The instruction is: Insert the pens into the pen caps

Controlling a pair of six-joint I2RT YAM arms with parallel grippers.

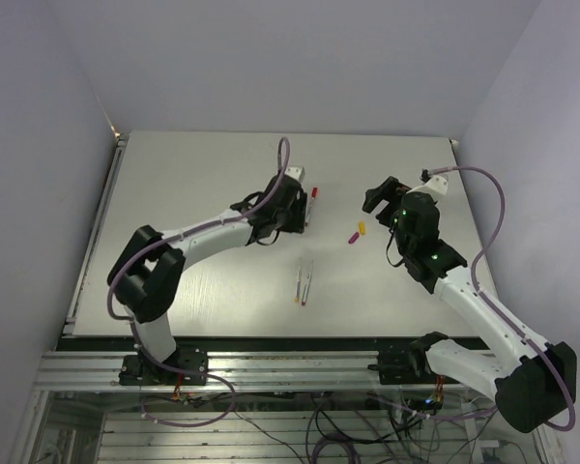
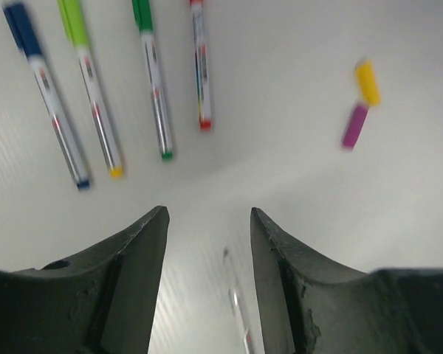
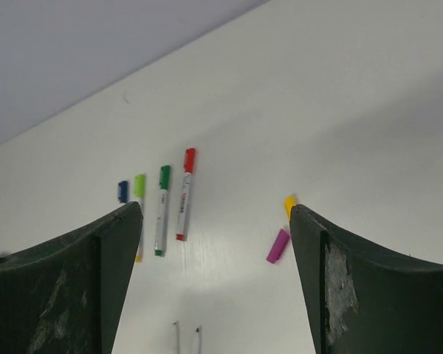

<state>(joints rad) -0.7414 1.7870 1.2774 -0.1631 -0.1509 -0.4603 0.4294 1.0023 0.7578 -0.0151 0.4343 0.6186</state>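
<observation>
Four capped pens lie side by side: blue (image 2: 48, 96), light green (image 2: 92, 88), green (image 2: 153, 81) and red (image 2: 201, 66). From above only the red one (image 1: 312, 203) shows beside my left gripper (image 1: 288, 220). Two uncapped pens (image 1: 304, 280) lie nearer the arms, one (image 2: 240, 317) blurred on the table below my open left gripper (image 2: 209, 217). A yellow cap (image 1: 361, 228) and a purple cap (image 1: 352, 236) lie loose between the arms. My right gripper (image 1: 372, 200) hovers open and empty (image 3: 215, 210), with the purple cap (image 3: 278, 245) and yellow cap (image 3: 289, 204) beyond its right finger.
The white table (image 1: 203, 280) has walls at the back and on both sides. Its near edge meets the metal rail (image 1: 290, 367) that carries the arm bases.
</observation>
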